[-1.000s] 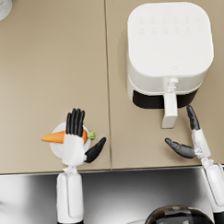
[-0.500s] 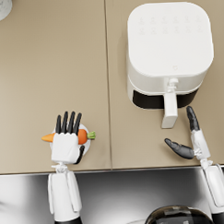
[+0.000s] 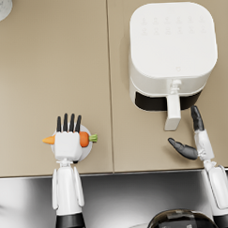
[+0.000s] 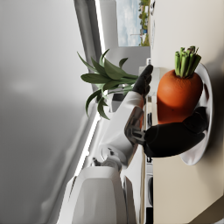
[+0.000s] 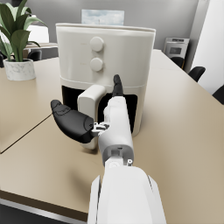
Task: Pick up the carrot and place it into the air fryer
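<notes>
While left hand [image 3: 67, 145] covers the carrot [image 3: 84, 139] on its plate [image 4: 202, 151], whether its fingers clamp it is unclear; right hand [image 3: 194, 141] fingers apart, empty, beside air fryer [image 3: 172, 52].

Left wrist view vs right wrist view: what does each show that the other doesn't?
Only the left wrist view shows the carrot on its white plate, with the left hand reaching across the carrot.

Only the right wrist view shows the air fryer, its handle, and the right hand open beside that handle.

Both show the beige table and a potted plant.
</notes>
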`<action>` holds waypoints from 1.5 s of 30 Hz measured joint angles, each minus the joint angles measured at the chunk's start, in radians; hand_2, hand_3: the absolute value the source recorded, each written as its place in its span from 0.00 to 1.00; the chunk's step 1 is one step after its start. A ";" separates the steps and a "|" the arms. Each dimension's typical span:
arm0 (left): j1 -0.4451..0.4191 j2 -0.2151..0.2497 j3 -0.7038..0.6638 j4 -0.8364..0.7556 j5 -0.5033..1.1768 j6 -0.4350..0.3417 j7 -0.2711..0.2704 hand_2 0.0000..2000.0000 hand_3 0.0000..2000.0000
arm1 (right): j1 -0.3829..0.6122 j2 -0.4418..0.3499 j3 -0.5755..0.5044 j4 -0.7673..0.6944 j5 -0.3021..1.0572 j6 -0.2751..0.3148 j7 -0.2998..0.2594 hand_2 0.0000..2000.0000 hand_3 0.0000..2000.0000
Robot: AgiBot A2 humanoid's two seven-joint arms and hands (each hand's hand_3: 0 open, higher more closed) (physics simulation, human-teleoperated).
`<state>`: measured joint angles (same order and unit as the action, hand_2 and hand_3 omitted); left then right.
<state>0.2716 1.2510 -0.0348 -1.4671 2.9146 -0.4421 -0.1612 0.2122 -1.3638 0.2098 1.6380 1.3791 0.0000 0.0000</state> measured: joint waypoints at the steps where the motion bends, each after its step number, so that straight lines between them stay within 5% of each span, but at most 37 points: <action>1: 0.007 -0.003 0.009 0.010 0.001 0.005 -0.004 0.68 0.16 | 0.002 -0.003 -0.001 0.000 0.000 0.000 0.000 0.00 0.00; 2: 0.011 -0.007 0.018 0.026 0.002 0.014 -0.007 1.00 0.33 | 0.004 -0.005 -0.002 0.000 0.000 0.000 0.000 0.00 0.00; 6: 0.023 -0.016 0.041 0.066 0.004 0.119 0.005 1.00 0.98 | 0.001 -0.012 -0.008 0.003 0.000 0.000 0.000 0.00 0.00; 9: 0.021 -0.015 0.050 0.097 0.004 0.283 0.083 1.00 1.00 | -0.001 -0.017 -0.005 -0.019 0.000 0.000 0.000 0.00 0.00; 13: -0.001 -0.012 0.018 0.037 -0.080 0.380 0.142 1.00 1.00 | -0.008 -0.021 0.005 -0.033 0.000 0.000 0.000 0.00 0.00; 22: 0.019 -0.011 -0.047 -0.254 -0.460 0.412 0.162 1.00 1.00 | 0.001 -0.041 0.039 -0.162 0.000 0.000 0.000 0.00 0.00; 30: 0.029 -0.007 -0.061 -0.376 -0.533 0.412 0.163 1.00 1.00 | 0.067 -0.082 0.096 -0.313 0.000 0.000 0.000 0.00 0.00; 35: 0.040 -0.004 -0.056 -0.398 -0.538 0.411 0.163 1.00 1.00 | 0.112 -0.099 0.137 -0.385 0.002 -0.089 0.002 0.00 0.00; 36: 0.040 -0.004 -0.054 -0.401 -0.538 0.411 0.163 1.00 1.00 | 0.118 -0.098 0.140 -0.393 0.003 -0.094 0.002 0.68 0.16; 37: 0.039 -0.003 -0.051 -0.400 -0.538 0.411 0.163 1.00 1.00 | 0.120 -0.097 0.142 -0.393 0.003 -0.112 0.001 1.00 0.33; 41: 0.039 0.000 -0.039 -0.393 -0.539 0.411 0.163 1.00 1.00 | 0.136 -0.097 0.165 -0.401 0.004 -0.180 -0.001 1.00 0.98; 45: 0.049 0.004 -0.009 -0.388 -0.539 0.411 0.163 1.00 1.00 | 0.114 -0.058 0.182 -0.347 0.004 -0.131 -0.004 1.00 1.00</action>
<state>0.3206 1.2549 -0.0436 -1.8556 2.3757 -0.0315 0.0020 0.3260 -1.4217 0.3921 1.2913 1.3834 -0.1305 -0.0041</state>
